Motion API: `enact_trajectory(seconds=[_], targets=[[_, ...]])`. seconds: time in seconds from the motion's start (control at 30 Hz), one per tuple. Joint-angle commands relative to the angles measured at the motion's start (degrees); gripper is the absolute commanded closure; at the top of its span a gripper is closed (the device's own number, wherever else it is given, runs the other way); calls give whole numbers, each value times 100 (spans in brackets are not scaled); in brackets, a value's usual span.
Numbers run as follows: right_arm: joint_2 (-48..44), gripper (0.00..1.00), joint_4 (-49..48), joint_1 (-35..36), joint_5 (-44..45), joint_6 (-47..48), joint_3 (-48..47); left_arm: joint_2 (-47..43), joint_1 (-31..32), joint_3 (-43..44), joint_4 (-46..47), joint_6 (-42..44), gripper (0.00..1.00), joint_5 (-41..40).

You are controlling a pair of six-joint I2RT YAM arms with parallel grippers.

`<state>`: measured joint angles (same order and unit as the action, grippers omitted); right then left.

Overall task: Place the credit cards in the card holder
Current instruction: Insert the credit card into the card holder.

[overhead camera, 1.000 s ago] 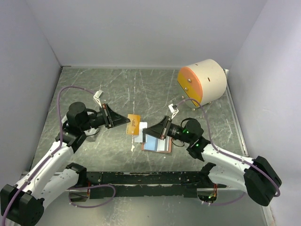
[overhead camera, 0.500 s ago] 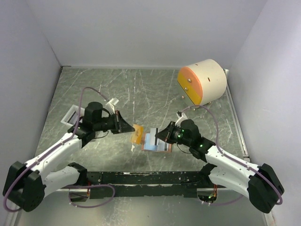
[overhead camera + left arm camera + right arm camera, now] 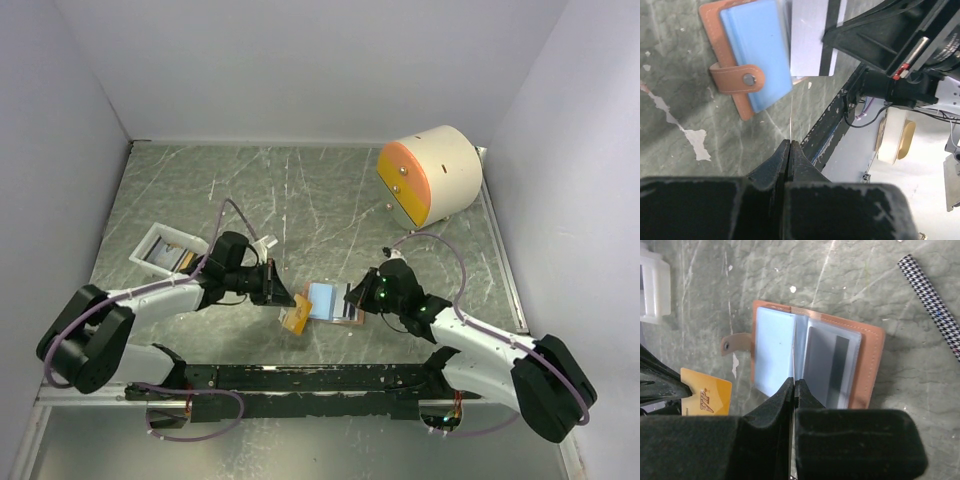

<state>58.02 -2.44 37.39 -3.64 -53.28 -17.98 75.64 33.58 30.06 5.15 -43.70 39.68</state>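
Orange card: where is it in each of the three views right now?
Top external: orange card mid-table, pinched in the left gripper, just left of the card holder.
Left wrist: edge-on, a thin line rising from between the shut fingers.
Right wrist: lower left, flat face showing.
Shared landmark: the open card holder beside it.

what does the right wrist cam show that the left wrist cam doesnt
Only right wrist: the orange card face-on, the white tray and a checked cable. Only left wrist: the right arm from outside, and that orange card edge-on in the shut left gripper. Both: the open card holder with a blue card in it and its snap strap.
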Motion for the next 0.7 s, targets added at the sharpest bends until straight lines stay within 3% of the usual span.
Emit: enact_trajectory(seconds=[0.0,0.27,0.67], targets=[[79,100,-303,-141,137,52,110,332,39,-147,719,46,93,159],[321,100,-748,-301,-369,24,214,762,41,-228,947,35,93,-117],[71,100,-895,-476,-434,-159,381,809,43,-67,115,486,93,-778]])
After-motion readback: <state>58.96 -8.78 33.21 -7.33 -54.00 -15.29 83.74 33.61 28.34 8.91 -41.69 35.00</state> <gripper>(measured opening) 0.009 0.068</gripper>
